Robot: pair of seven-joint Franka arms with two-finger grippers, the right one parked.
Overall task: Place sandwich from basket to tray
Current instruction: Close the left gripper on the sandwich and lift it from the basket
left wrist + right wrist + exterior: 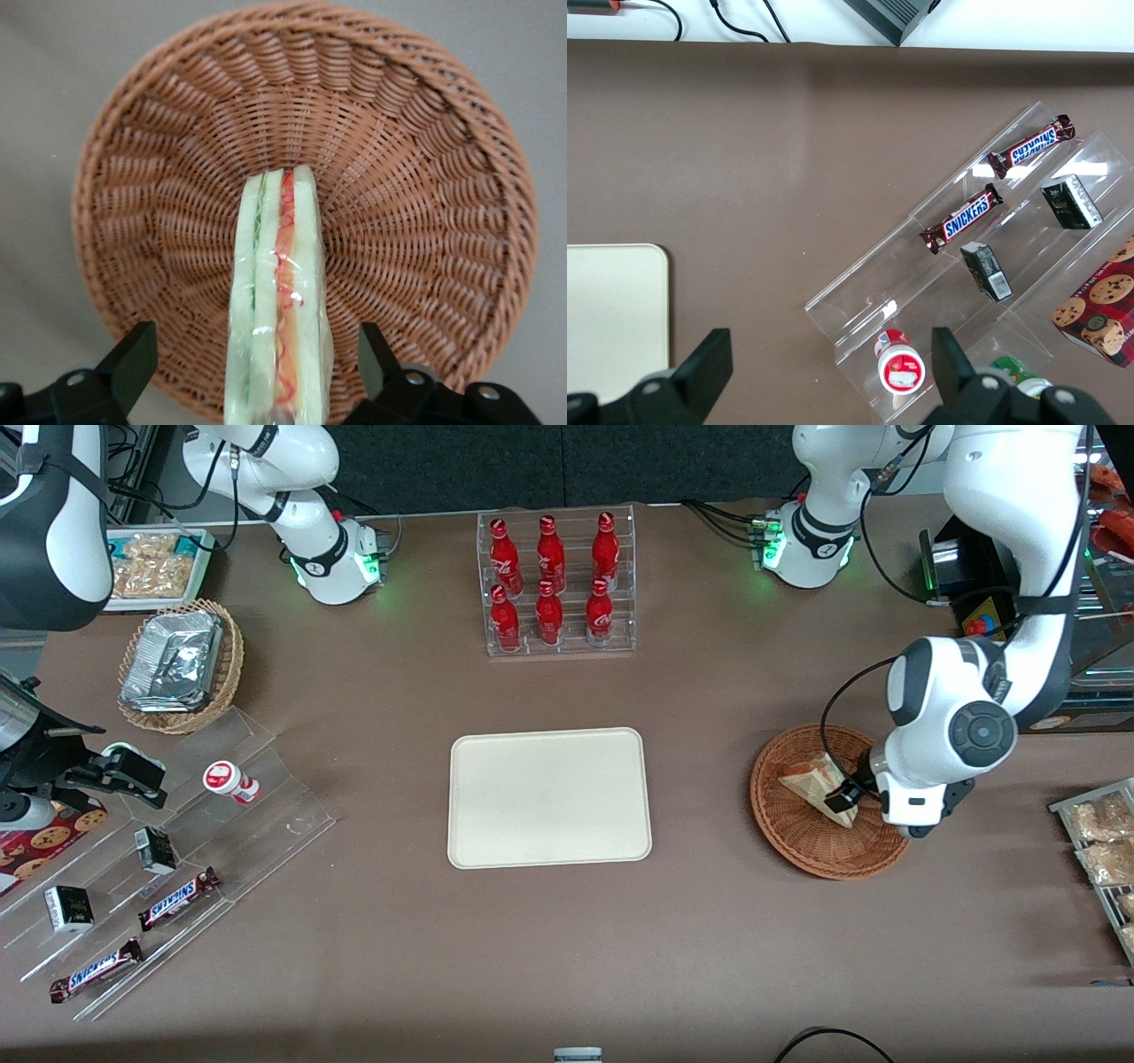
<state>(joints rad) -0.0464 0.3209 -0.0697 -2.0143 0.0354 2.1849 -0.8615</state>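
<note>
Sandwich (pixel 276 305), a wrapped triangular wedge, stands on edge inside the wicker basket (pixel 425 177), its green and red filling layers facing the wrist camera. In the wrist view it sits between the two black fingers (pixel 133 359) of the left gripper (pixel 844 794), which are spread apart with a gap on each side of the bread; no contact with the wrap is visible yet. Judgement: the fingers straddle the flat bread faces so that closing will press on the broad sides rather than on the filling edge, which suits a soft item. In the front view the gripper hangs low over the basket at the sandwich's nearer end, and the basket lies toward the working arm's end of the table. Cream tray (pixel 549 797) sits at the table centre, well apart from the basket and holding nothing, so the transfer has not started. Rack of red bottles (pixel 556 584) stands farther from the front camera than the tray, off the direct line between basket and tray. Likely risk: crushing the bread, or the film wrap slipping, if the squeeze is misjudged.
</note>
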